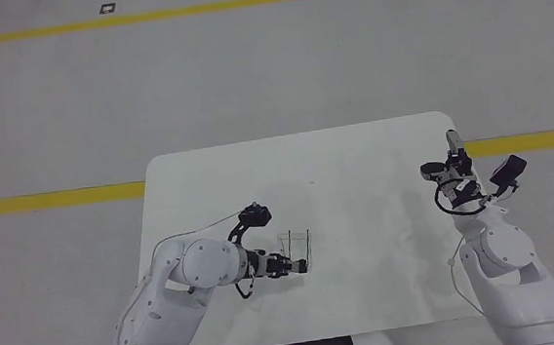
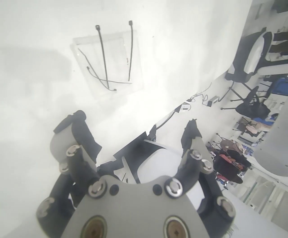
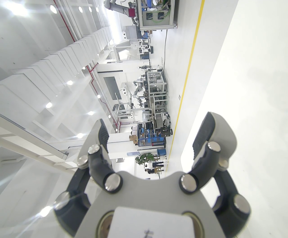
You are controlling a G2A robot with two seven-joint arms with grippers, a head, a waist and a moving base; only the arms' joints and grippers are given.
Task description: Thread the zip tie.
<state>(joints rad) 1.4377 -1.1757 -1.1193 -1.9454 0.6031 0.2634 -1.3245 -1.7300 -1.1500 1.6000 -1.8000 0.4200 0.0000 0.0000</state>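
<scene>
1. Zip ties [image 2: 103, 56], several thin black ones, lie loose in a shallow clear tray [image 2: 117, 56] on the white table [image 1: 355, 166], towards the robot's side and left of the middle.
2. Two of them lie straight and nearly side by side. Thinner ones curve and cross over the ends that lie nearest the arm.
3. Low over the table by the tray's near edge hangs the left gripper [image 2: 132, 130]. It is spread wide and has hold of nothing.
4. From where it hangs, the ties lie a short way ahead of its fingertips. They are close, but nothing touches them.
5. Over at the table's right edge, well apart from the tray, the right gripper [image 3: 155, 122] points away from the robot towards the hall. It too is spread wide and carries nothing.
</scene>
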